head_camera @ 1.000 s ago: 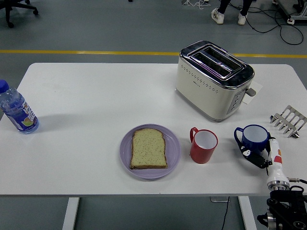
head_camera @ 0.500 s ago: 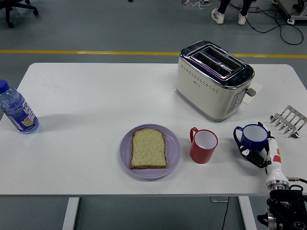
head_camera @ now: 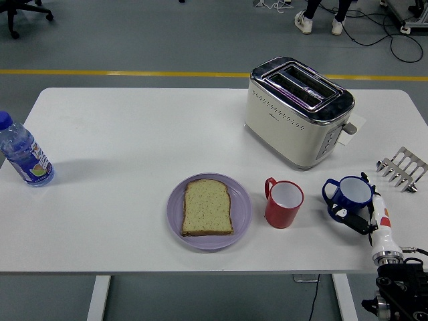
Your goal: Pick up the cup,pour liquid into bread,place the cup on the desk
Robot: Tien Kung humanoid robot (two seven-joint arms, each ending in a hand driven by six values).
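- The right arm comes in at the near right corner, and its hand [head_camera: 358,215] is wrapped around the blue cup [head_camera: 349,195] — dark fingers [head_camera: 342,214] curl against the cup's near side, a white thumb-side part lies along its right.
- The blue cup sits near the desk's [head_camera: 134,147] right edge, upright or nearly so, its handle pointing left; whether its base touches the desk I cannot tell.
- Just left of it stands a red cup [head_camera: 283,203], white inside, handle to the far left, apart from the blue one.
- Left again, a lilac plate [head_camera: 208,211] holds one slice of bread [head_camera: 207,207] lying flat — it is near the desk's front, about the middle.
- At the far left edge a blue-capped water bottle [head_camera: 23,152] stands upright.
- On the right edge, beyond the blue cup, lies a metal toast rack [head_camera: 401,169].
- Farther back, a cream toaster [head_camera: 297,111] with a chrome top stands right of centre, set at an angle.
- Beyond the desk, a yellow line [head_camera: 120,72] crosses the grey floor, and a person's white shoes [head_camera: 317,25] show at the top.
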